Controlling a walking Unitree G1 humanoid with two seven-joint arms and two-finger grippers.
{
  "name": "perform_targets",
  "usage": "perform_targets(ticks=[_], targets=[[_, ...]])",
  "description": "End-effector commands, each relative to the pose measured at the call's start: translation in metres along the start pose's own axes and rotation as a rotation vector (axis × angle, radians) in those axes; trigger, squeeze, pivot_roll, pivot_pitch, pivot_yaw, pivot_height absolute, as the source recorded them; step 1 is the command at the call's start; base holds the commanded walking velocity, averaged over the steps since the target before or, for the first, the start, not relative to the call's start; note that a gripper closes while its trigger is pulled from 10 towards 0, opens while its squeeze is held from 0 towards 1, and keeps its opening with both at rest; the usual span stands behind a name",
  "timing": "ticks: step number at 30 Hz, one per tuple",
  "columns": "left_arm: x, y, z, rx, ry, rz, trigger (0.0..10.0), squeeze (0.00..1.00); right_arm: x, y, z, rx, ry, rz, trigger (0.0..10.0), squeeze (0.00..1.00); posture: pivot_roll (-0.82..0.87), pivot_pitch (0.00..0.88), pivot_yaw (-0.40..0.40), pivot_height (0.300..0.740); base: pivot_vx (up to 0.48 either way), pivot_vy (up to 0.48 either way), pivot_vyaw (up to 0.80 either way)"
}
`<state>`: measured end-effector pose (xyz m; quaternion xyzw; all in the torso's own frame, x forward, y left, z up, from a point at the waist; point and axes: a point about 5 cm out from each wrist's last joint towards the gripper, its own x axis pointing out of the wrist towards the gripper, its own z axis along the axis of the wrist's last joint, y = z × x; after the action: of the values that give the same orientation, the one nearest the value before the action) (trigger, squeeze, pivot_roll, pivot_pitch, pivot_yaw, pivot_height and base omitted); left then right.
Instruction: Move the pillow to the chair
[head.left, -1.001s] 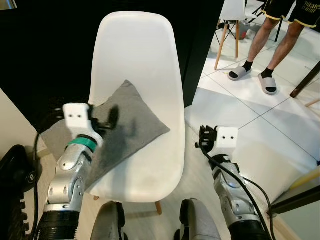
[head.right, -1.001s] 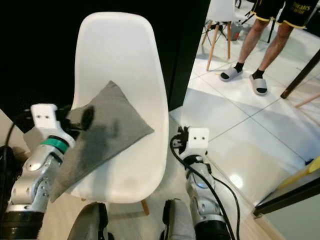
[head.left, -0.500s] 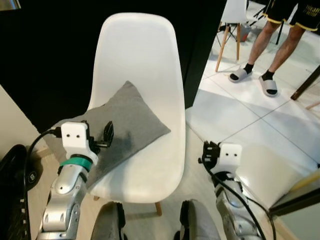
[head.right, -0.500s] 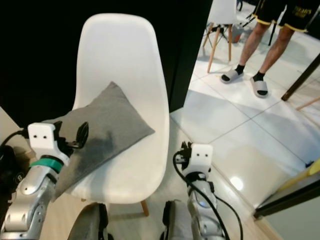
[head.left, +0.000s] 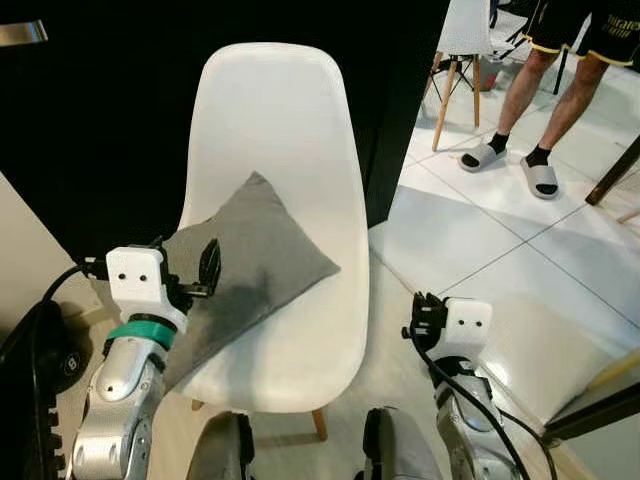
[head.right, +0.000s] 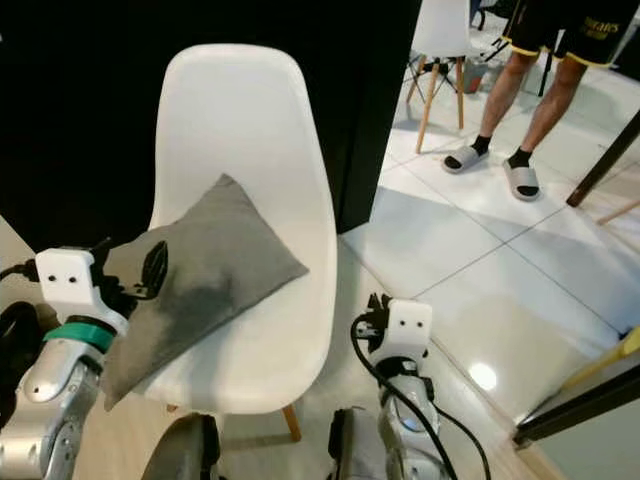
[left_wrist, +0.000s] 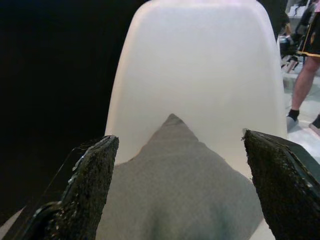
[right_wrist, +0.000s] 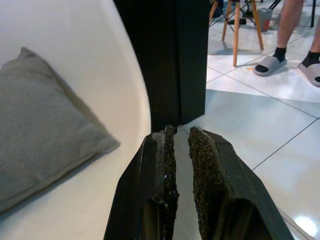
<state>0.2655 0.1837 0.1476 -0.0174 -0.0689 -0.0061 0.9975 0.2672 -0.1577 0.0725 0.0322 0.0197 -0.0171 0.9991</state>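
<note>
One grey pillow (head.left: 245, 255) lying diamond-wise on white chair (head.left: 290, 130) seat, near corner hanging past seat's left edge. Left gripper (left_wrist: 182, 187) held just at that near corner, fingers (left_wrist: 92, 187) spread wide, gripping nothing. Right gripper (right_wrist: 177, 170) low beside chair's right edge, fingers nearly closed, empty. Person's legs (head.left: 545, 85) on tiled floor (head.left: 500, 230) beyond.

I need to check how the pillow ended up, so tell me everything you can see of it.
The pillow is grey, square, of plain woven-looking fabric, softly stuffed with pointed corners. It lies flat on the seat of the white chair, turned diamond-wise, one corner pointing at the backrest. Its left part hangs over the seat's left edge. The left tool is open at that overhanging side, not gripping it. A dark shadow lies on the fabric there.
</note>
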Motion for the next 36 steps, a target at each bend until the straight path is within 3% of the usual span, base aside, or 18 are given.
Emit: perform_targets(ticks=[1,9,13,25,33,36], targets=[[-0.002,0.001,-0.002,0.011,0.009,0.012,10.0,0.00,0.001,0.001,0.002,0.001,-0.001,0.001,10.0,0.00,0.07,0.004,0.052,0.672,0.000,0.000,0.00],[0.000,-0.003,-0.001,-0.014,0.021,-0.008,10.0,0.00,0.002,0.003,0.003,0.004,-0.002,0.007,10.0,0.00,0.06,0.005,0.051,0.696,0.000,0.000,0.00],[0.001,-0.004,-0.003,-0.075,0.051,0.018,10.0,0.00,0.002,0.004,0.003,0.006,0.000,0.009,10.0,0.00,0.06,0.003,0.052,0.715,0.000,0.000,0.00],[0.003,-0.004,-0.002,-0.099,0.033,0.012,10.0,0.00,0.001,0.004,0.003,0.006,0.003,0.016,10.0,0.00,0.06,0.000,0.044,0.740,0.000,0.000,0.00],[0.002,-0.014,-0.009,-0.117,0.083,-0.030,10.0,0.00,-0.001,0.007,0.000,0.011,0.022,0.036,10.0,0.00,0.06,0.000,0.041,0.740,0.000,0.000,0.00],[0.002,-0.014,-0.029,-0.085,0.190,0.002,10.0,0.00,-0.004,0.006,-0.011,0.020,0.089,0.035,10.0,0.00,0.05,0.002,0.038,0.740,0.000,0.000,0.00]])
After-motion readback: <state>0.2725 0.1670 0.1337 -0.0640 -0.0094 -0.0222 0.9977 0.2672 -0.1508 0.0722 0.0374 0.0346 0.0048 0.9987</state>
